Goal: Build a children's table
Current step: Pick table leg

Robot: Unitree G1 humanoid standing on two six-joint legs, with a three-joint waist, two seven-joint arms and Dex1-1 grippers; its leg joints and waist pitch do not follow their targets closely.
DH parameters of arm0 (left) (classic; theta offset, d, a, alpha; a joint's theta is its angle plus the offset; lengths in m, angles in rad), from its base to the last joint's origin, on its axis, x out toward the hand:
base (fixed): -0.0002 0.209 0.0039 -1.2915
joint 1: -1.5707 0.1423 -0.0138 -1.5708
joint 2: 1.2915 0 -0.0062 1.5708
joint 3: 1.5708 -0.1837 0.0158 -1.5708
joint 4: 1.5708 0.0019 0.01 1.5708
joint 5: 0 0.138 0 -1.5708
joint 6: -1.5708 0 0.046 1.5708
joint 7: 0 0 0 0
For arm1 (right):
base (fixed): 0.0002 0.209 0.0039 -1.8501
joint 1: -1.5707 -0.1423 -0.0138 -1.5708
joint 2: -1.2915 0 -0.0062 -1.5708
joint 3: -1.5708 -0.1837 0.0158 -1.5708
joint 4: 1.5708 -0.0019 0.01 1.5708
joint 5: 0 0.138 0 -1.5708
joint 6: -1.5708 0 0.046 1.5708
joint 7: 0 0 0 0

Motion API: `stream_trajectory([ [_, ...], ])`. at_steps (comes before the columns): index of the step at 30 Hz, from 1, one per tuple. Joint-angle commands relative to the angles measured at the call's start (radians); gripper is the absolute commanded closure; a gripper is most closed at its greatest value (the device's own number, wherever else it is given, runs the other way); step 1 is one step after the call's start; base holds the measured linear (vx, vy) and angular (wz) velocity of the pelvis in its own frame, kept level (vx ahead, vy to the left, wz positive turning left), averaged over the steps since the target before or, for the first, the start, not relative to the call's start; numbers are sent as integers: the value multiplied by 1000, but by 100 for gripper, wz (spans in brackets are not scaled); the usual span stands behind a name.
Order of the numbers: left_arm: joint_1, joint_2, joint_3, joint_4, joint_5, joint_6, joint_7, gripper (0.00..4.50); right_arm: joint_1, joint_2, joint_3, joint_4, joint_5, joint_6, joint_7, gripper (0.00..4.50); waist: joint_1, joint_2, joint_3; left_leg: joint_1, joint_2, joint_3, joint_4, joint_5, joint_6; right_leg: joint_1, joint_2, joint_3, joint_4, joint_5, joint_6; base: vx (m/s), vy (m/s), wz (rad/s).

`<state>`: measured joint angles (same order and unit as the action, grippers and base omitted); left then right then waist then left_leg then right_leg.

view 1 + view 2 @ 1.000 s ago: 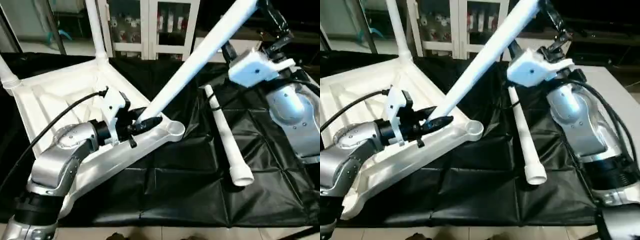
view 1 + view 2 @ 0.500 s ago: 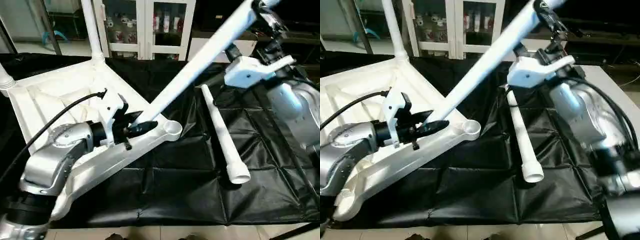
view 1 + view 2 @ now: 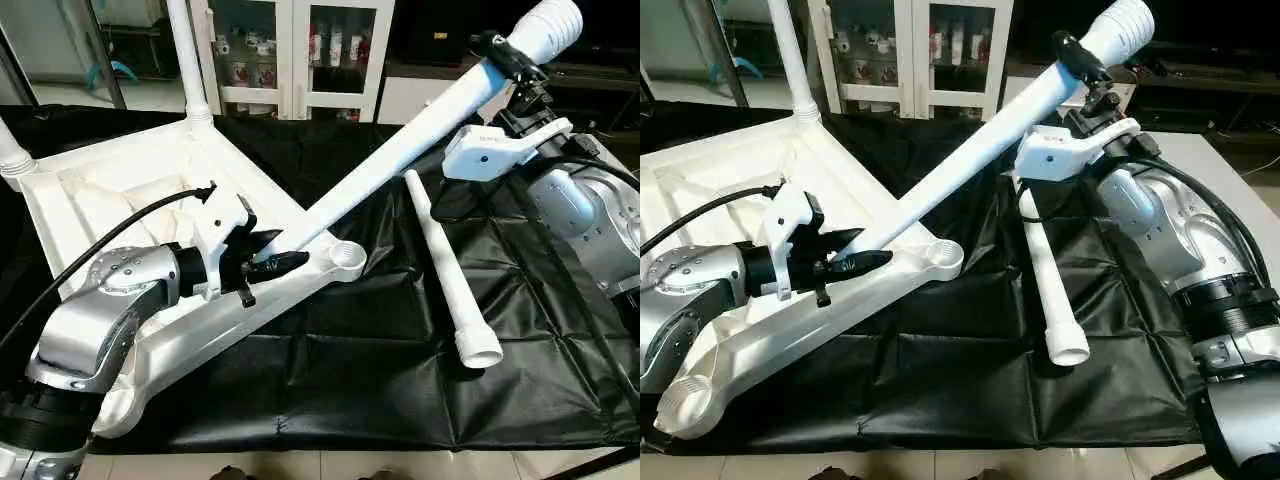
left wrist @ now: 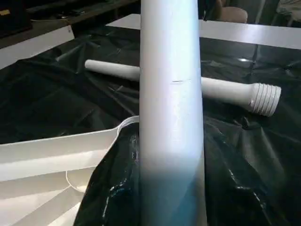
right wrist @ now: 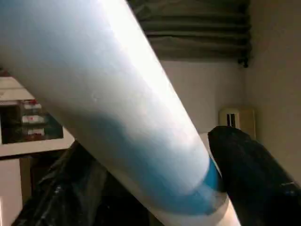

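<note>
Gripping one table leg (image 3: 400,160) at both ends, left gripper (image 3: 270,262) and right gripper (image 3: 508,62) clamped, we steer it toward the tabletop (image 3: 120,190) corner socket (image 3: 347,257).

Four white legs: two standing in sockets (image 3: 190,60) (image 3: 12,150), one held aslant (image 3: 400,160), one lying loose (image 3: 450,270). One tabletop (image 3: 110,200). Two arms.

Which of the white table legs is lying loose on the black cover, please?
The leg lying flat on the black cover, beside the tabletop. Another leg is held slanted by both grippers, and two stand upright in the tabletop's far corner sockets.
</note>
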<state>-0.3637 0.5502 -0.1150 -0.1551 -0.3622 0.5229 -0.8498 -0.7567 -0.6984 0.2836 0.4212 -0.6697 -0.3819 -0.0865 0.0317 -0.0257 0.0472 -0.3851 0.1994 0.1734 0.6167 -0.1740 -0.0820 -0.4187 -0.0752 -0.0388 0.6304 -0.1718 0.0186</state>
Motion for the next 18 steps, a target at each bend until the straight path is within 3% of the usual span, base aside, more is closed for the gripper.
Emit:
stream_trajectory([
  [1, -7, 6, 5, -21, 10, -10, 2, 311, 0, -1, 4, 13, 14, -13, 22, 135, -3, -5, -61, 16, 6, 5, -64, -303, -9, 43, -24, 28, -74, -279, -141, 0, 0, 0],
  [12, -4, 16, 6, -19, 19, -20, 0, 311, 7, 6, -2, 22, 17, -28, 43, 168, -2, -8, -61, 15, 6, 6, -64, -298, -4, 44, -24, 28, -73, -273, -146, 0, 0, 0],
  [17, -9, 5, 29, 2, 45, -71, 34, 311, 10, 12, -3, 32, 20, -32, 54, 175, -2, -11, -60, 15, 7, 5, -64, -303, -6, 43, -25, 27, -75, -288, -140, 0, 0, 0],
  [18, -16, -5, 52, 11, 36, -71, 53, 255, 13, 14, -3, 33, 23, -31, 60, 179, -3, -12, -60, 14, 6, 6, -64, -303, -6, 43, -25, 28, -75, -285, -141, 0, 0, 0],
])
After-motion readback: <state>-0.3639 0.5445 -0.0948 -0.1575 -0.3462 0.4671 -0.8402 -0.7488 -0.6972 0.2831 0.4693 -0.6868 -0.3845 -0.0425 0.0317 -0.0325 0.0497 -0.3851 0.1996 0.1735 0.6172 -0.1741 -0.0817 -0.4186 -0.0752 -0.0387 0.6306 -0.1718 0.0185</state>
